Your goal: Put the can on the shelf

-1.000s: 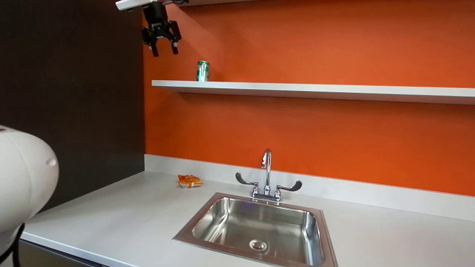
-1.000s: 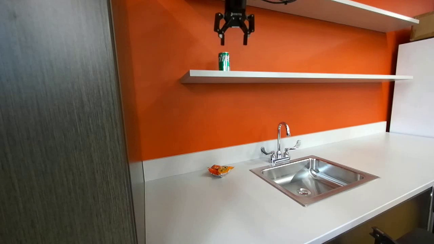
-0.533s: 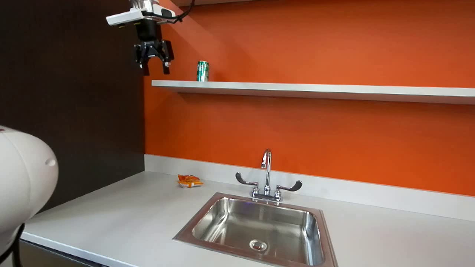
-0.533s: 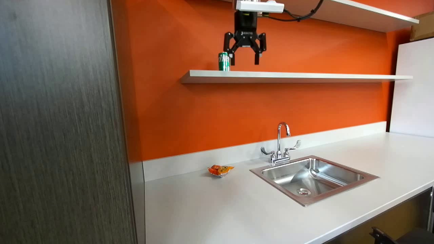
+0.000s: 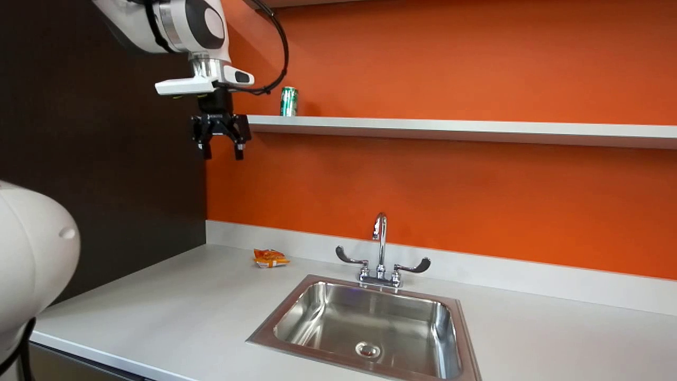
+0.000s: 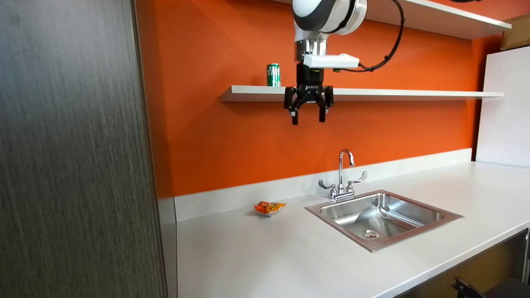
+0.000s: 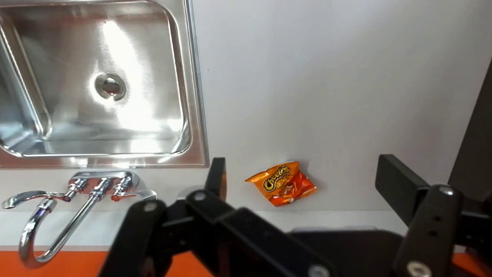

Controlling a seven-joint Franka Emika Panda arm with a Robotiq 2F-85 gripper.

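Note:
The green can stands upright on the thin white wall shelf near its end. The can and the shelf show in both exterior views. My gripper is open, points down and has nothing between its fingers. In an exterior view the gripper hangs in front of the shelf, its fingertips lower than the shelf edge and apart from the can. In the wrist view my open gripper is above the counter. The can is out of view there.
A small orange snack bag lies on the white counter, seen between the fingers from above. A steel sink with a chrome faucet is beside it. A dark panel stands at the side. An upper shelf is overhead.
My gripper has come down from above the shelf's level to below it, more of the arm now showing. It stays open. The can and the bag have not moved.

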